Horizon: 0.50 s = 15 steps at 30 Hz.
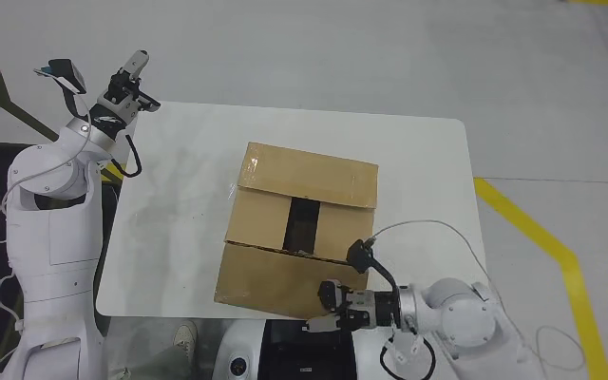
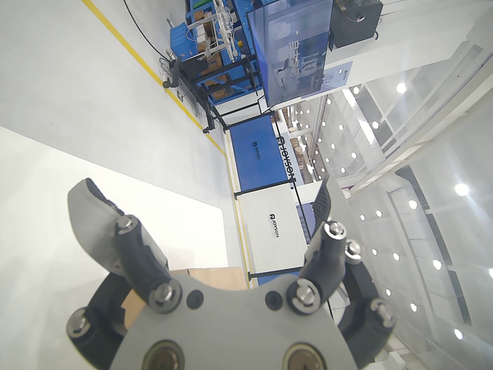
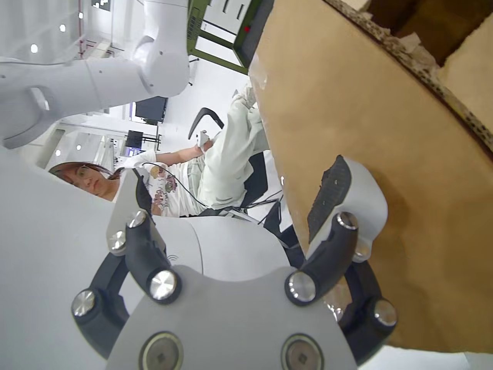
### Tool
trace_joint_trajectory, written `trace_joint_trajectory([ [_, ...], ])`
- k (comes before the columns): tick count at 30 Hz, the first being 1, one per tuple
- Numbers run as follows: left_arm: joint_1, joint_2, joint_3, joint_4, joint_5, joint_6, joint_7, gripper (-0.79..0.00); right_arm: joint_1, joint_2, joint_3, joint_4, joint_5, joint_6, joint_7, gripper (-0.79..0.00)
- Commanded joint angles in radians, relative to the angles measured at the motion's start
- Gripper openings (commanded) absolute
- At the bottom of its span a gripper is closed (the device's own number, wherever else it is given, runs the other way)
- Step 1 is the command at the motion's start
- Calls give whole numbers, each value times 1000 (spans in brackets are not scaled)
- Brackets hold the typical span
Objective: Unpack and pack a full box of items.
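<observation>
A brown cardboard box [image 1: 302, 223] sits in the middle of the white table [image 1: 171, 209]. Its two top flaps are nearly closed, with a dark slot [image 1: 302, 226] between them. My right gripper [image 1: 325, 310] is open at the box's near edge. In the right wrist view, one fingertip [image 3: 335, 186] lies over the near flap [image 3: 346, 98], and the flap's edge falls between the fingers of the right gripper [image 3: 231, 190]. My left gripper [image 1: 128, 81] is raised beyond the table's far left corner, away from the box. It is open and holds nothing [image 2: 210, 202]. The box's contents are hidden.
White table surface lies bare to the left and right of the box. A corner of the box [image 2: 215, 277] shows behind the left gripper. A yellow floor line [image 1: 532, 228] runs past the table's right side.
</observation>
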State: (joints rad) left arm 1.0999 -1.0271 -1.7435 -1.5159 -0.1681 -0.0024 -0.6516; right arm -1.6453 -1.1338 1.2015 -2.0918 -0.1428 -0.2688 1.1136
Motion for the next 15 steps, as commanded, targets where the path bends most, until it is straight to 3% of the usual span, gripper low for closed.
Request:
trace_joint_trajectory([
  [1,0,0,0,0,0,0,0,0,1,2,-10,-4,-40,12,-9,0],
  [15,0,0,0,0,0,0,0,0,3,21,-12,22,-185,81,-62,0],
])
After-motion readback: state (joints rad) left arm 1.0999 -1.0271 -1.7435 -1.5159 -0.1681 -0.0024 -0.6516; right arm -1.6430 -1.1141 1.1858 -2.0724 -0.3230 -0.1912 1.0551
